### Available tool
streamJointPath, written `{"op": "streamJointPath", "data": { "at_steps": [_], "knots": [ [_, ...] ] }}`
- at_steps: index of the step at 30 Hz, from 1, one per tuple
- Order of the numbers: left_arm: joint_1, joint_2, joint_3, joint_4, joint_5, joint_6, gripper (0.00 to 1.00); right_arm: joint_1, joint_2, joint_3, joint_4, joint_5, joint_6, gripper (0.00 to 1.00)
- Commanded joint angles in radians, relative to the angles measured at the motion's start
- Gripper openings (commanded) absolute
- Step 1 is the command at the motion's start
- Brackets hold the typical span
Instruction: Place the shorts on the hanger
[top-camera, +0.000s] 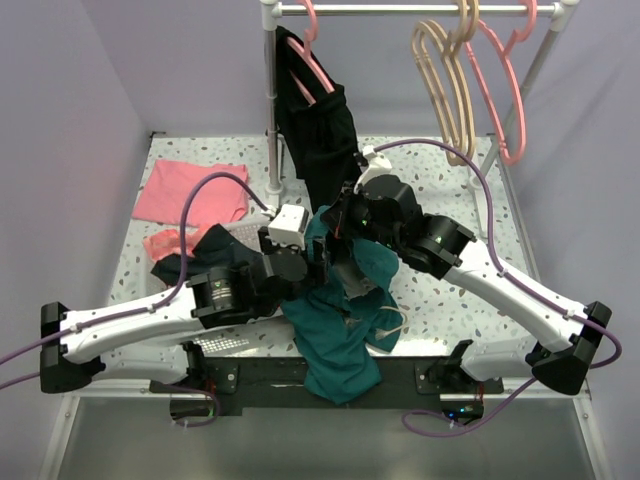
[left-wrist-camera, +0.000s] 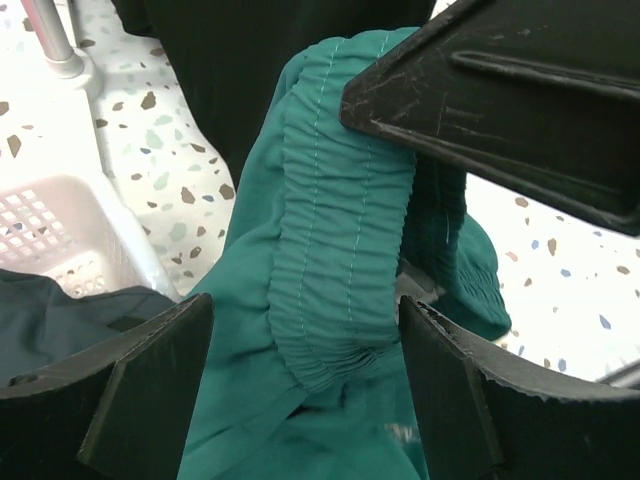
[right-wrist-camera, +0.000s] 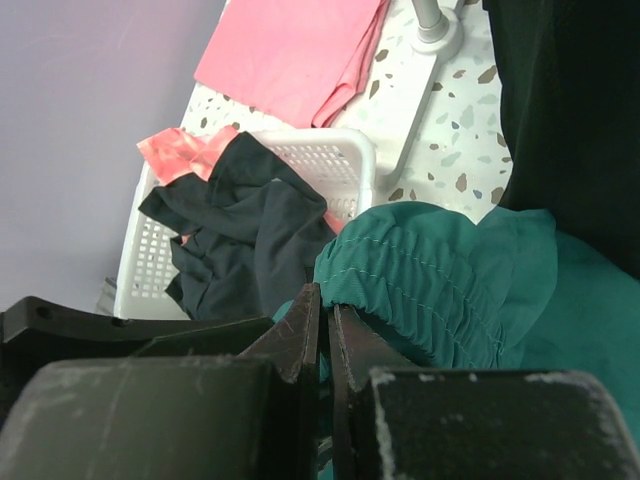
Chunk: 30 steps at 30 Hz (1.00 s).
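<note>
The dark teal shorts (top-camera: 340, 335) hang bunched in the middle of the table, over its near edge. My right gripper (top-camera: 336, 228) is shut on a fold of their elastic waistband (right-wrist-camera: 420, 275); its jaws (right-wrist-camera: 326, 315) meet on the cloth edge. My left gripper (top-camera: 318, 264) is open, and the waistband (left-wrist-camera: 340, 250) hangs between its fingers (left-wrist-camera: 150, 385) without being pinched. The right gripper's black finger (left-wrist-camera: 500, 90) shows close above in the left wrist view. The tan hanger (top-camera: 445, 90) hangs on the rail at the back right, apart from both grippers.
A long black garment (top-camera: 320, 130) hangs on a pink hanger (top-camera: 315, 60) just behind the grippers. Another pink hanger (top-camera: 500, 100) hangs beside the tan one. A white basket (right-wrist-camera: 335, 160) with dark clothes stands at the left. Pink cloth (top-camera: 190, 190) lies back left.
</note>
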Motion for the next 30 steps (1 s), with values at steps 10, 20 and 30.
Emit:
{"op": "streamJointPath", "data": {
  "at_steps": [10,20,30],
  "knots": [
    [-0.003,0.070,0.010,0.137,-0.113,-0.022,0.49,0.002,-0.025,-0.004,-0.008,0.135,-0.007,0.00],
    [0.086,-0.020,-0.036,0.045,-0.067,-0.030,0.00,0.002,-0.042,-0.008,-0.046,0.113,-0.150,0.43],
    [0.270,-0.094,-0.059,0.004,0.085,0.064,0.00,0.002,-0.325,-0.396,-0.086,0.133,-0.205,0.75]
  ]
}}
